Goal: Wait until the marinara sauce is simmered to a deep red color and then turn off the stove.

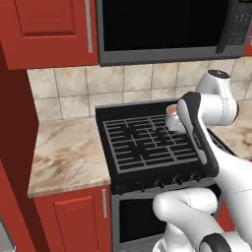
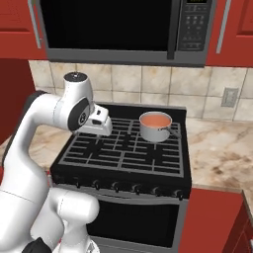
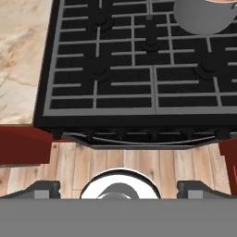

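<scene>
You are looking at the stove (image 2: 123,153) with the pan (image 2: 155,127) sitting on its back right burner. The sauce (image 2: 154,120) inside is showing orange-red, so I judge you are waiting. The knobs (image 2: 118,186) are awaiting turning. The claw (image 3: 118,187) is hanging above, fingers spread wide, grasping nothing.

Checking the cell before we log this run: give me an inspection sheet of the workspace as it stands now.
Surface: stove, black grates, knobs along its front.
Job's things: marinara sauce, orange-red, in a grey saucepan on the back right burner.
Clutter: nothing seen on the marble counter.
Grippers: hand hangs above the grates, left of the pan, holding nothing; it is open.
Cables: nothing seen.
Surroundings: microwave above, red cabinets, tiled wall, wall outlet.
</scene>
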Robot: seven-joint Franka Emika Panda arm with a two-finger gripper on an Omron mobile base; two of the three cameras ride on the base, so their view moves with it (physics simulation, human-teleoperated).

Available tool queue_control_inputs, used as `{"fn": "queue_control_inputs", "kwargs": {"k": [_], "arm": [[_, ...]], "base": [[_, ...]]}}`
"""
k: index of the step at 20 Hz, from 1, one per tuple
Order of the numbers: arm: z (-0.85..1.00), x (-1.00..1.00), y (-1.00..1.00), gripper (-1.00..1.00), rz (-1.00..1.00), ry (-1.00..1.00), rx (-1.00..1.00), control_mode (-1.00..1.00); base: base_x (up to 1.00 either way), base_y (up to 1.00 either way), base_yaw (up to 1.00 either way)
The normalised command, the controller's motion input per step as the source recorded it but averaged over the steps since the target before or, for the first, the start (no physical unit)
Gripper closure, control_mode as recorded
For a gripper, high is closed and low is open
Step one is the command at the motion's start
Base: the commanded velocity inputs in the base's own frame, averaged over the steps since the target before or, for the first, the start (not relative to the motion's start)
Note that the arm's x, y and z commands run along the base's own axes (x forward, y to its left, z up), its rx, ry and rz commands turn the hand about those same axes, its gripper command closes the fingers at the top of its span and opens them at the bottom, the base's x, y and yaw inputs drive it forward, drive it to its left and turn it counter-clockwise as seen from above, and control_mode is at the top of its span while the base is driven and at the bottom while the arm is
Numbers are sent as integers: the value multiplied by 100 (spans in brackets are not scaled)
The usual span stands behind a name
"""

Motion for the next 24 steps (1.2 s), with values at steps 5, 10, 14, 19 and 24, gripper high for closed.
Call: {"fn": "queue_control_inputs", "kwargs": {"k": [5,10,14,19,24], "arm": [[0,0,0,-100,0,0,0,100],[0,0,0,-100,0,0,0,100],[0,0,0,-100,0,0,0,100],[0,0,0,-100,0,0,0,100],[-2,0,-12,-100,4,0,0,-100]], "base": [[0,73,-1],[10,41,0],[8,20,0],[10,3,0],[4,0,1]]}}
